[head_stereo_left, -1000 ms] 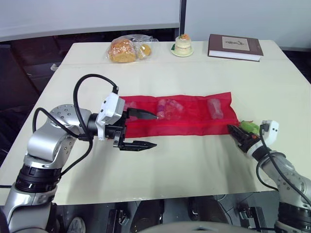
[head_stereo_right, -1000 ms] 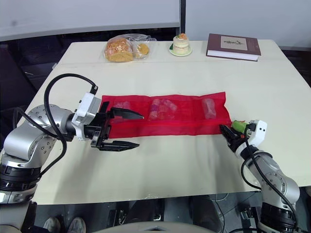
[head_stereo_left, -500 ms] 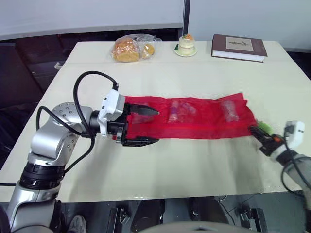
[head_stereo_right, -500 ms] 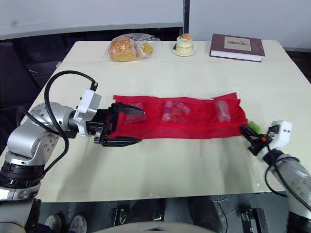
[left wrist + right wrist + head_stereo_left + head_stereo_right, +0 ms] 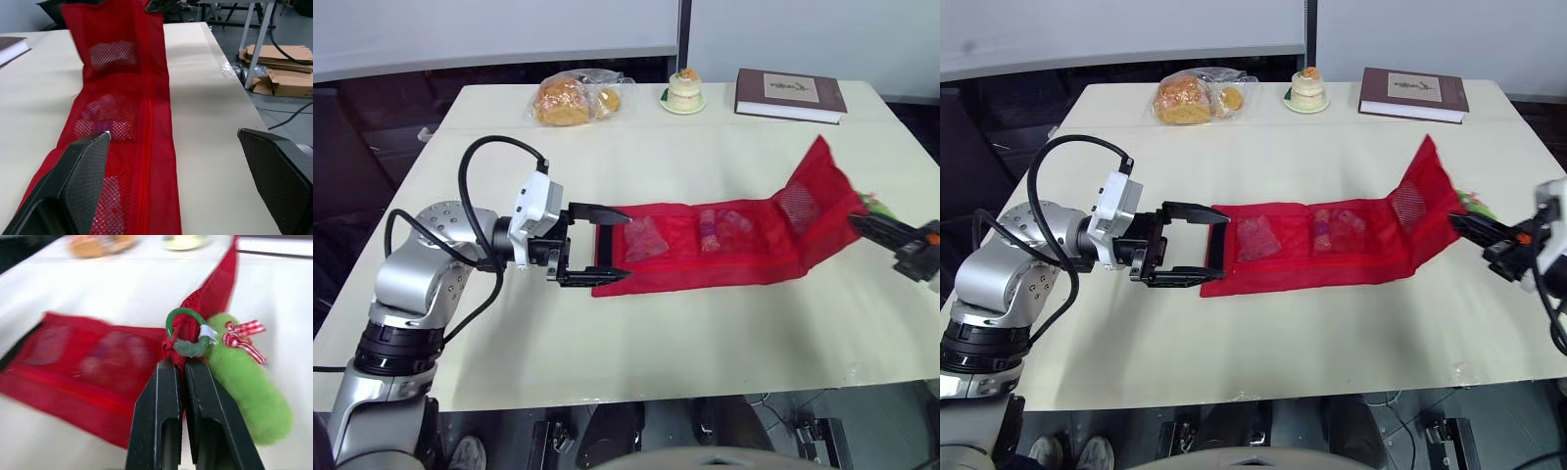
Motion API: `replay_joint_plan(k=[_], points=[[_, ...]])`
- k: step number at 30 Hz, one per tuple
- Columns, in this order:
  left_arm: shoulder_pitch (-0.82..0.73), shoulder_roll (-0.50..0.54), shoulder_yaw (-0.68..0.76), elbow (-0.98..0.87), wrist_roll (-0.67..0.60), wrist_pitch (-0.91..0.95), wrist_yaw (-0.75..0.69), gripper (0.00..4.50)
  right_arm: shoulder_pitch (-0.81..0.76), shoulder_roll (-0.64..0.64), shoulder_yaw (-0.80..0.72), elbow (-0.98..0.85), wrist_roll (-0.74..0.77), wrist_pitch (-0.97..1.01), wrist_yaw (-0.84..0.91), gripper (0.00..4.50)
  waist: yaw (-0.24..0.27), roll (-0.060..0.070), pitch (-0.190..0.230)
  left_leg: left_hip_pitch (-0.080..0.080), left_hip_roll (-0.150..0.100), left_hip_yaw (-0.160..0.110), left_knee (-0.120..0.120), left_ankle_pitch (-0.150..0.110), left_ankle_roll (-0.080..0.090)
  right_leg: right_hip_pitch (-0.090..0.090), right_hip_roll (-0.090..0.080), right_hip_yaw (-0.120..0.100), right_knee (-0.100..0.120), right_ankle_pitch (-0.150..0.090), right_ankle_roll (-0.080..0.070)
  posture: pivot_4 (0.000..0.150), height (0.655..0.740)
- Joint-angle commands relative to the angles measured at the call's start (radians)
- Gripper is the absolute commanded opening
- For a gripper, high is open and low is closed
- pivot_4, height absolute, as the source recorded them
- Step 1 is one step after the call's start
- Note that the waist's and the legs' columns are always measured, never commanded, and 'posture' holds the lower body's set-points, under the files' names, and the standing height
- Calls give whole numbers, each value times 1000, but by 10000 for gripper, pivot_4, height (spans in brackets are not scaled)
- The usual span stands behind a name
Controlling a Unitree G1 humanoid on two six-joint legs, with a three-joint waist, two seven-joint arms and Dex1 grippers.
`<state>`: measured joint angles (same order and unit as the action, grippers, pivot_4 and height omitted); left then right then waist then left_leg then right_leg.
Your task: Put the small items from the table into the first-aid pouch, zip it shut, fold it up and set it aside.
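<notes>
The pouch [image 5: 705, 240] lies long-ways straight out from your left fingers [image 5: 83, 166], its near end flat on the bench [image 5: 705, 333] between them. They stand wide apart and grip nothing. The far end is raised, pinched by your right fingers [image 5: 166, 396], closed tight just under a green ring [image 5: 183, 328] — a fuzzy green charm [image 5: 244, 387] sits beside it. It's limp red mesh with a zip down its length. I judge the fold runs along that axis, right end toward left.

Workshop-like room, flattened cartons [image 5: 281, 54], bare concrete floor [image 5: 293, 22]
</notes>
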<state>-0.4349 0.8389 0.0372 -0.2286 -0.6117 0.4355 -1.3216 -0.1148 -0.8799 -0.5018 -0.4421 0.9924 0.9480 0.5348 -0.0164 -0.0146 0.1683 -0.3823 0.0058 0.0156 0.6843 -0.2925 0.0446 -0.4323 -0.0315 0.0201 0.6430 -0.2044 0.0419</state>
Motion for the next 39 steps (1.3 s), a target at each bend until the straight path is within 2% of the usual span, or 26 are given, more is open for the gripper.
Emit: replay_joint_plan(k=[1, 6, 9, 11, 14, 17, 19, 21, 22, 30, 34, 39], points=[[-17, -1, 25, -11, -3, -14, 13, 45000, -238, 27, 321, -84, -51, 68, -27, 486, -8, 0, 1, 0, 0, 2, 0, 0, 0, -1, 0, 1, 0, 0, 0, 1500, 7289], [-9, 0, 24, -17, -2, -19, 20, 45000, -404, 92, 664, -48, -248, 78, -17, 486, 3, -2, 1, -4, 1, -2, 0, 0, 0, -3, -1, -4, 0, 1, -2, 1500, 7289], [-1, 1, 28, -24, -4, -19, 27, 45000, -431, 130, 774, -37, -328, 71, -11, 486, 10, -2, 1, -19, 0, -2, 3, 2, -4, -15, -4, -6, 1, 2, -2, 1500, 7289], [8, 2, 32, -31, -5, -19, 33, 45000, -440, 166, 818, -38, -355, 79, -14, 486, 6, -2, 1, -20, -1, -1, 3, 2, -4, -16, -5, -5, 0, 3, -1, 1500, 7289], [19, 1, 36, -41, -9, -15, 46, 45000, -443, 199, 795, -56, -353, 85, 1, 8112, 5, -3, 1, -19, -1, 1, 4, 0, -1, -16, -5, -5, 0, 3, 0, 1500, 7289], [30, 0, 35, -42, -9, -17, 50, 45000, -426, 182, 717, -83, -312, 78, 48, 20751, 5, -3, 1, -18, -1, 1, 4, 0, 1, -15, -5, -5, 2, 3, 0, 1500, 7289], [37, 0, 33, -39, -5, -20, 49, 45000, -403, 147, 658, -102, -282, 69, 97, 30816, 6, -3, 1, -18, 0, 0, 4, 0, 1, -15, -4, -5, 2, 3, 0, 1500, 7289], [50, 4, 34, -37, -4, -15, 52, 45000, -370, 104, 600, -121, -258, 51, 151, 37959, 6, -3, 1, -17, 0, 0, 4, 0, 1, -14, -4, -5, 2, 3, 0, 1500, 7289], [66, 5, 41, -35, -6, -5, 63, 45000, -344, 85, 564, -126, -261, 13, 180, 43426, 6, -3, 1, -17, 0, 0, 5, -1, 1, -13, -4, -5, 2, 3, 0, 1500, 7289], [224, -31, 154, -34, -56, 203, 311, 45000, -188, 80, 368, -126, -286, -265, 308, 44282, 3, -3, 1, -15, 1, 1, 5, -1, 1, -13, -4, -4, 3, 3, 0, 1500, 7289], [318, -75, 230, -12, -115, 328, 423, 45000, -172, 80, 291, -123, -214, -303, 363, 44282, 3, -3, 1, -14, 1, 1, 5, -1, 1, -13, -5, -4, 5, 3, 0, 1500, 7289], [332, -130, 313, 25, -207, 473, 539, 45000, -200, 50, 268, -102, -193, -312, 408, 44282, 9, -4, 1, -14, 1, 0, 7, 0, 1, -13, -5, -5, 6, 3, 0, 1500, 7289]])
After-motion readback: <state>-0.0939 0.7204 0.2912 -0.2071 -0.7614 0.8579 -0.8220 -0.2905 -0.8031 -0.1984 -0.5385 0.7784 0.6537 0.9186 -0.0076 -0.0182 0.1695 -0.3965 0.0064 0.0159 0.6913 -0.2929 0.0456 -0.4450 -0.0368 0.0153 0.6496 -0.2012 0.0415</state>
